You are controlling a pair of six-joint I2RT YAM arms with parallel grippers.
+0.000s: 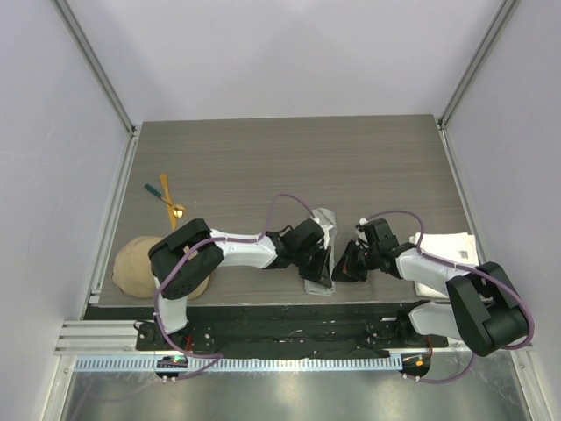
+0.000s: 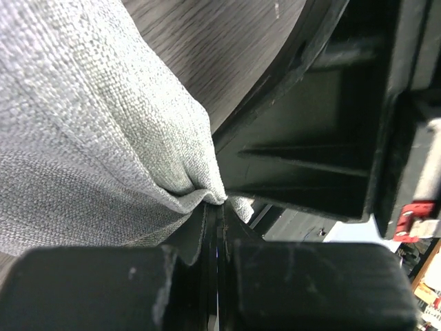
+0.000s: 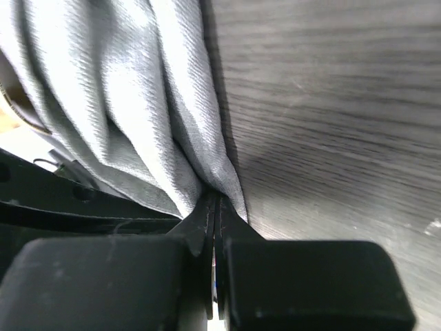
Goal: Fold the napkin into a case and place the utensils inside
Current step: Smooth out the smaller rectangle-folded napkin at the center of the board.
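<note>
1. the table (image 1: 263,158) is dark wood grain.
2. a tan cap (image 1: 140,263) sits at about 8 o'clock on the table, at its near left corner.
3. a white towel (image 1: 447,254) lies at about 4 o'clock, under the right arm.
4. the napkin (image 1: 326,217) is bunched into a narrow strip at 6 o'clock, near the front edge, between the two grippers.
5. the left gripper (image 2: 219,221) is pinched tight on a fold of the napkin.
6. the right gripper (image 3: 215,207) is likewise clamped on a napkin fold, just at 3 o'clock of the left one.
7. the utensils (image 1: 166,197) lie crossed at 9 o'clock, well apart from the napkin.
</note>
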